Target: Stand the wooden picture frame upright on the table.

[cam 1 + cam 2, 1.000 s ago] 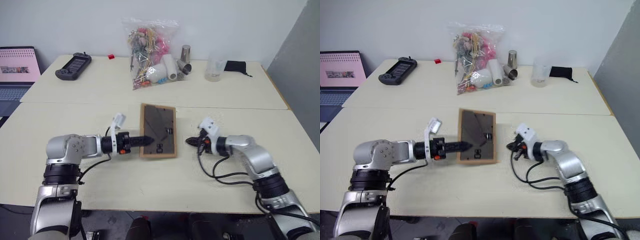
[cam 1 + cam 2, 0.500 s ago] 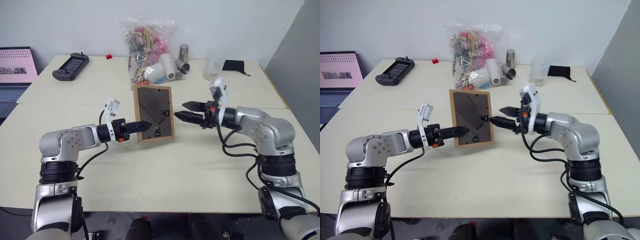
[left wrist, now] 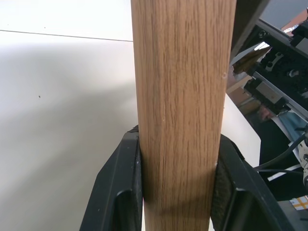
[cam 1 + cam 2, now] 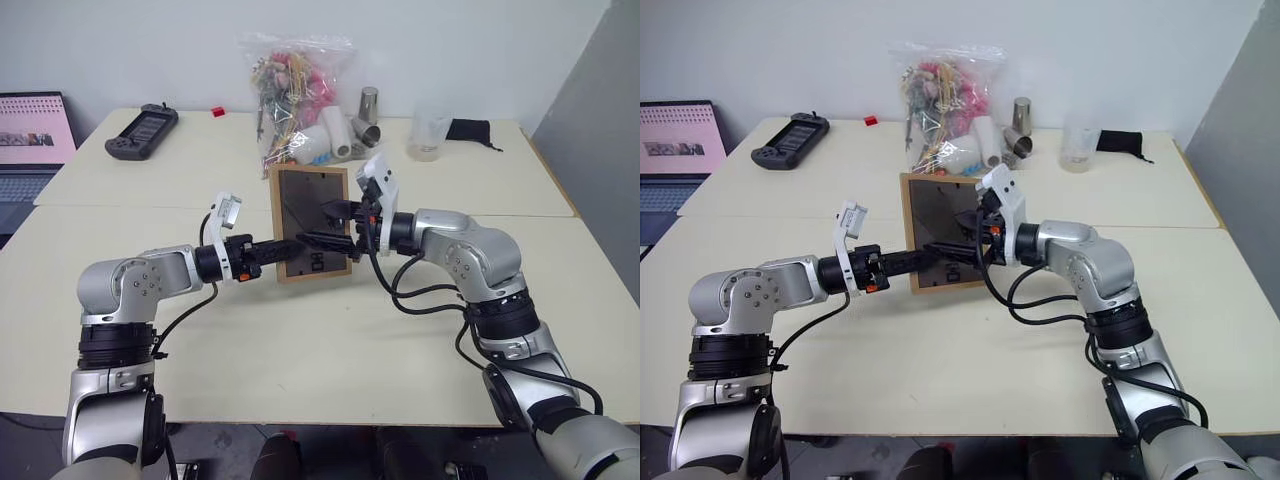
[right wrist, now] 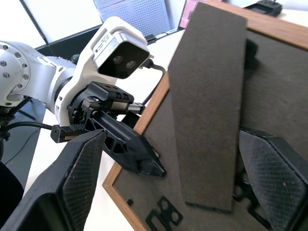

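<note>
Behind your pincers, a clear bag (image 4: 296, 95) holds trinkets; left pincer (image 3: 179, 159) pinches the wooden picture frame (image 4: 311, 237), right pincer (image 5: 173, 183) spread around its stand (image 5: 207, 110).

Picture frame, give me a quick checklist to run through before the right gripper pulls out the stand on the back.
1. Left gripper clamped on the wooden picture frame edge: ok.
2. Frame raised with its dark back toward the robot: ok.
3. Right gripper open, fingers either side of the fold-out stand: ok.
4. Stand already folded out: not ok, it lies against the back.
5. Frame's bottom edge resting on the table: cannot tell.
6. Free table surface in front of the frame: ok.
</note>
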